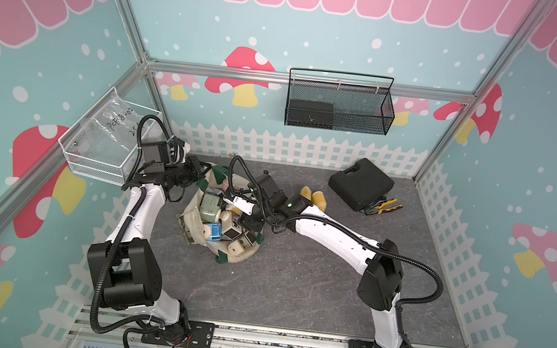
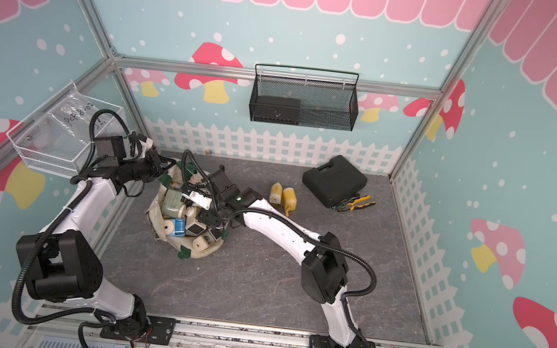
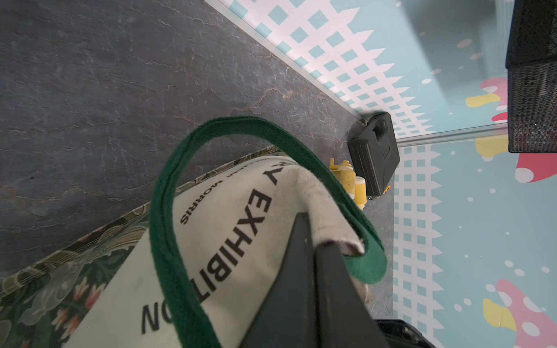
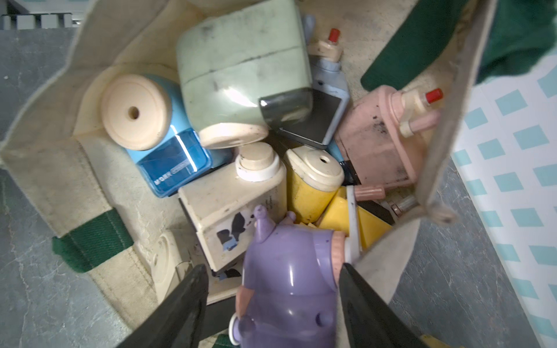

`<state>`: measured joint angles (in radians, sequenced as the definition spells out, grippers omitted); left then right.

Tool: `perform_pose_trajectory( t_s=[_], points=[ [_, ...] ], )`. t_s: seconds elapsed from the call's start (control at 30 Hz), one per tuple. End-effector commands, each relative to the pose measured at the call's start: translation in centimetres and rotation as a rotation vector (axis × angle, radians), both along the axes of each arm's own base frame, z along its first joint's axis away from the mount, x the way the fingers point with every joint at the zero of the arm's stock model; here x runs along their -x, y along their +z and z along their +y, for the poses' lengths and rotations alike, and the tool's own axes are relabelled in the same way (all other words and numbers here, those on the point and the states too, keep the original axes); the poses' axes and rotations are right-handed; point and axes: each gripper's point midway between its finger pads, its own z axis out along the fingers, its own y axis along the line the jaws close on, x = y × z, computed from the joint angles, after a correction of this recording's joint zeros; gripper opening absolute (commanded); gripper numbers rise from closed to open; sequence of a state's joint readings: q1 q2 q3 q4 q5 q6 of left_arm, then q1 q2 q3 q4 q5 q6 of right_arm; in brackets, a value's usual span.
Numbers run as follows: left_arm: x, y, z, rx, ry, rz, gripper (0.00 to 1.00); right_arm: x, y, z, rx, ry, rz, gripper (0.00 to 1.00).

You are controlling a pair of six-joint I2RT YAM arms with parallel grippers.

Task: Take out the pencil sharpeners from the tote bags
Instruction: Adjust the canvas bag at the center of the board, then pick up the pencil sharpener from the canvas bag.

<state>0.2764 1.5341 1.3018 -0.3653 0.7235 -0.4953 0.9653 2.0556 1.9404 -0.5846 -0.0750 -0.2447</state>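
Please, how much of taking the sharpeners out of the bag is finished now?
Done: two yellow sharpeners lie on the table beside the black case. In hand: the left gripper pinches the tote bag at its rim, jaws shut; the right gripper reaches inside, jaws open around a purple sharpener, not yet gripped. Left: most of the load, including the sage green sharpener, blue sharpener and pink sharpener.
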Motion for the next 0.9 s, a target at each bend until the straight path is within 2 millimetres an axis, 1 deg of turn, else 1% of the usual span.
perform_pose_trajectory(
  t_s=[0.0, 0.1, 0.17, 0.2, 0.23, 0.27, 0.33, 0.37, 0.47, 0.53, 0.7, 0.87],
  points=[
    [-0.4, 2.3, 1.3, -0.021, 0.038, -0.084, 0.00, 2.3, 2.0, 0.4, -0.019, 0.104, -0.030, 0.70],
    [-0.4, 2.3, 1.2, -0.019, 0.036, -0.084, 0.00, 3.6, 3.2, 0.4, -0.060, 0.164, -0.038, 0.70],
    [-0.4, 2.3, 1.2, -0.018, 0.035, -0.083, 0.00, 5.8, 3.8, 0.6, -0.102, 0.267, 0.010, 0.70],
    [-0.4, 2.2, 1.2, -0.016, 0.034, -0.081, 0.00, 6.3, 3.9, 0.7, -0.114, 0.285, 0.021, 0.71],
    [-0.4, 2.2, 1.2, -0.014, 0.033, -0.080, 0.00, 5.9, 3.9, 0.7, -0.119, 0.261, 0.016, 0.71],
    [-0.4, 2.2, 1.2, -0.013, 0.033, -0.079, 0.00, 5.1, 3.6, 0.6, -0.106, 0.221, 0.001, 0.72],
    [-0.4, 2.3, 1.2, -0.013, 0.032, -0.082, 0.00, 3.1, 2.1, 0.2, -0.042, 0.136, -0.042, 0.75],
    [-0.3, 2.4, 1.1, -0.014, 0.033, -0.083, 0.00, 2.2, 1.0, 0.0, -0.002, 0.106, -0.055, 0.77],
    [-0.4, 2.3, 1.2, -0.014, 0.033, -0.082, 0.00, 0.2, -1.7, -0.4, 0.115, 0.020, -0.060, 0.78],
    [-0.4, 2.3, 1.2, -0.012, 0.033, -0.081, 0.00, -0.7, -2.6, -0.7, 0.147, -0.023, -0.057, 0.78],
    [-0.4, 2.3, 1.2, -0.012, 0.033, -0.081, 0.00, -2.3, -2.6, -1.6, 0.141, -0.108, -0.048, 0.82],
    [-0.5, 2.1, 1.3, -0.006, 0.036, -0.074, 0.00, -3.8, -3.9, -4.0, 0.226, -0.199, -0.084, 0.84]
  ],
)
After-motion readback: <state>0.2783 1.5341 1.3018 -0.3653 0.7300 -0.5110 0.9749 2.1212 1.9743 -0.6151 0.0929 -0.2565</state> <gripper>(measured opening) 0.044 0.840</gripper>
